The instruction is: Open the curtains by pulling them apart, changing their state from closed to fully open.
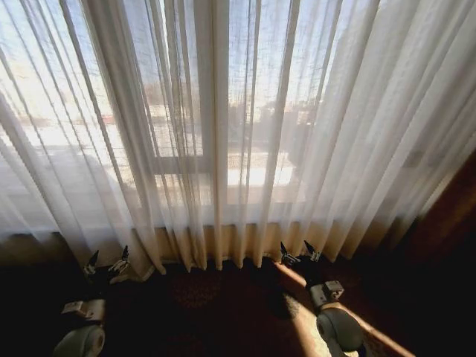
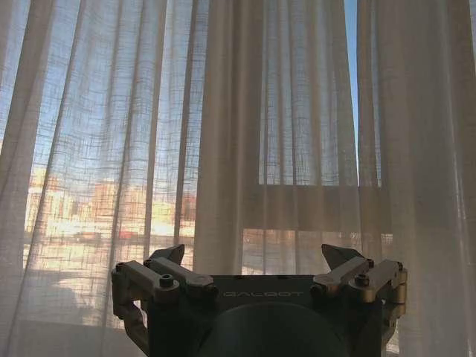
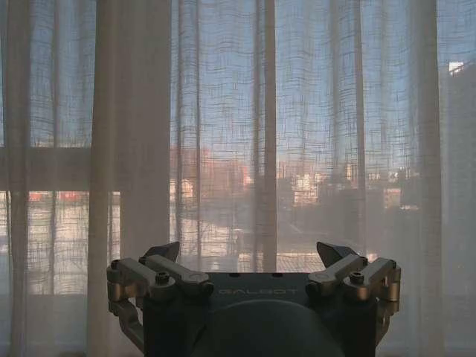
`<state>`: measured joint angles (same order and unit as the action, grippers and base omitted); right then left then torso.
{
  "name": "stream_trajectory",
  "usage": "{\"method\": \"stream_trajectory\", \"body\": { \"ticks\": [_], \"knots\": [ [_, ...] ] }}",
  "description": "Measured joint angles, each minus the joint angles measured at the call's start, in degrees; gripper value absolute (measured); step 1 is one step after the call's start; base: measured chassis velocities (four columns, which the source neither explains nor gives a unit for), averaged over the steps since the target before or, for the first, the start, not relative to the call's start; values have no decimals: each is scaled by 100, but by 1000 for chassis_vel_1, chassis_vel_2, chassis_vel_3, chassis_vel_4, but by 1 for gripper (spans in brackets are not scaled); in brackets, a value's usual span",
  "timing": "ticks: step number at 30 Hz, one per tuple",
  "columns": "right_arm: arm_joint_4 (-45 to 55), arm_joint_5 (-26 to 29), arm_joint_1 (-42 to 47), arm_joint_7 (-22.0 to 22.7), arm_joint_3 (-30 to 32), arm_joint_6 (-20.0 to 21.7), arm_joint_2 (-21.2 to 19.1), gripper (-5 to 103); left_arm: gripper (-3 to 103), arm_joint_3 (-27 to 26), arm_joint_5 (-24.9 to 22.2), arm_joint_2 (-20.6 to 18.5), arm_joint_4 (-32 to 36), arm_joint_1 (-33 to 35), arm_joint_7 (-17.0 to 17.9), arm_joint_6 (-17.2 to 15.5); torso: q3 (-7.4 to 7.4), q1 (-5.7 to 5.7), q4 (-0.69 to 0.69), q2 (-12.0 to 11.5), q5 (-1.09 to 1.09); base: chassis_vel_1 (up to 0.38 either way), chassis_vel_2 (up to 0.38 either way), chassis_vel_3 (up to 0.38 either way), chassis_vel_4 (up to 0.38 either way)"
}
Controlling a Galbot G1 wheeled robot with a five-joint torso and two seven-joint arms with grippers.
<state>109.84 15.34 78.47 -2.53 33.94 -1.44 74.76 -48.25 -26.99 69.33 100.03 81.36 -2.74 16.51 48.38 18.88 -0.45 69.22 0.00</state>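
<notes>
Two end effectors are raised low in front of the tall sheer white-cream pleated curtains (image 1: 223, 134), and neither has any fabric in it; on this evidence the task is judged not yet begun. At the left of the head view, the left end effector (image 1: 108, 262) sits near the curtain hem with its dark fingers spread and nothing between them; its wrist view confirms the fingers (image 2: 172, 256) parted, with cloth hanging beyond them, apart from the tips. In the middle, the panels hang full-length to the dark carpeted floor (image 1: 223, 305) and overlap across the window, so the glass is covered from side to side; only a narrow slit of sky shows between two folds in the left wrist view. The dark window frame bar (image 1: 178, 165) shows through the weave. At the right, the right end effector (image 1: 299, 253) is likewise released and empty just short of the hem. Both the grasping and the pulling apart remain outstanding.
</notes>
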Motion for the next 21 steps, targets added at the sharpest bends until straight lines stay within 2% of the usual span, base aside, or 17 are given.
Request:
{"method": "stream_trajectory", "body": {
  "ticks": [11,16,21],
  "knots": [
    [-27,-36,59,-53,-42,-136,37,100,100,1,0,0,0,0,-2,0,0,1,0,-1,1,-344,344,381,-359],
    [-118,-97,-26,-69,-56,-218,27,100,100,1,0,0,0,-1,-2,0,2,6,0,-2,-1,-172,201,178,-188],
    [-181,-101,-69,-174,-54,-227,-11,100,100,1,0,0,0,0,-2,0,1,2,-1,-2,0,-41,32,30,-40]
  ]
}}
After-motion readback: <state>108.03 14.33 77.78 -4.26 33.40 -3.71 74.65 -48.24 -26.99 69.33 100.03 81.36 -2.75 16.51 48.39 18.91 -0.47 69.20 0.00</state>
